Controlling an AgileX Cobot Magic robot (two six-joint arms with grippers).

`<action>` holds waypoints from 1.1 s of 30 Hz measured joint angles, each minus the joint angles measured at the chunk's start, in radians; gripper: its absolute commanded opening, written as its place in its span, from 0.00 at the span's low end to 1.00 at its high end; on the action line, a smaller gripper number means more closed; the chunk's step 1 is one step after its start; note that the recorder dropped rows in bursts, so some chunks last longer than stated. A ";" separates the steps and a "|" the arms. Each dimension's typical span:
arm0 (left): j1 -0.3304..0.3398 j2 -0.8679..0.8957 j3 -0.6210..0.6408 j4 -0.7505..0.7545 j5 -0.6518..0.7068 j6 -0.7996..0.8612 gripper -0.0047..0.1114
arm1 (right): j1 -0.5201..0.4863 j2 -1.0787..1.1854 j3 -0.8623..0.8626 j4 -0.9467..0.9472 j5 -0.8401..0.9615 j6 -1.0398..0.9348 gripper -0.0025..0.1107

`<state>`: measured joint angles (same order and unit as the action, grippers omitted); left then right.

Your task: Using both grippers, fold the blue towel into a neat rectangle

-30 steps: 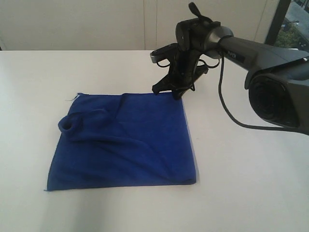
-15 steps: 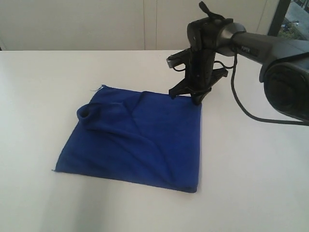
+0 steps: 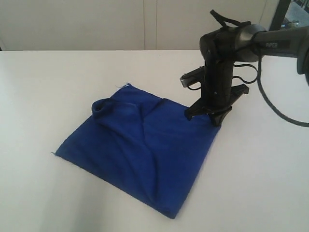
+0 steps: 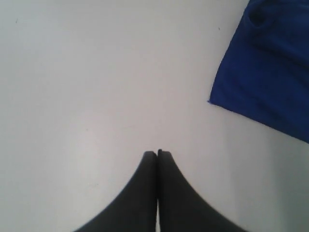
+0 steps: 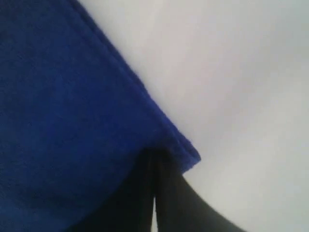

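The blue towel (image 3: 145,150) lies skewed on the white table, doubled over, with a rolled bump (image 3: 101,107) near its far left corner and a ridge running down its middle. My right gripper (image 3: 202,117) stands over the towel's far right corner, fingers pointing down, shut on that corner. The right wrist view shows the blue towel (image 5: 72,121) edge and corner pinched at my right gripper (image 5: 155,154). My left gripper (image 4: 158,153) is shut on nothing above bare table, with the blue towel (image 4: 270,72) off to one side. It is out of the exterior view.
The white table (image 3: 48,96) spreads wide on all sides of the towel. A pale wall (image 3: 96,24) runs along the back and a dark window frame (image 3: 282,14) stands at the back right. A black cable (image 3: 270,104) hangs from the right arm.
My right gripper has moved right and toward the front, dragging the towel's far right corner. The whole towel has slid right and turned, so its near right corner now points forward.
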<state>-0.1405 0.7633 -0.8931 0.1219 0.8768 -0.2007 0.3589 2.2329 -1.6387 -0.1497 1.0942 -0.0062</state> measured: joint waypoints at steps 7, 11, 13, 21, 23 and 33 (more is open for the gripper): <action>0.000 0.000 0.000 0.000 0.000 0.000 0.04 | 0.000 -0.138 0.247 -0.002 -0.096 0.051 0.02; 0.000 0.000 0.000 0.000 0.000 0.000 0.04 | 0.000 -0.210 0.370 0.006 -0.135 0.073 0.02; 0.000 0.000 0.000 0.000 0.000 0.000 0.04 | 0.000 -0.241 0.416 0.009 -0.156 0.075 0.02; 0.000 0.000 0.000 0.000 0.000 0.000 0.04 | 0.000 -0.335 0.415 0.036 -0.158 0.077 0.02; 0.000 0.000 0.000 0.000 0.000 0.000 0.04 | 0.000 -0.362 0.363 0.049 -0.173 0.065 0.02; 0.000 0.000 0.000 0.000 0.000 0.000 0.04 | 0.000 -0.212 0.021 0.357 -0.298 -0.158 0.02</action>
<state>-0.1405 0.7633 -0.8931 0.1219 0.8768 -0.2007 0.3589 2.0212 -1.6178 0.2073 0.7957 -0.1647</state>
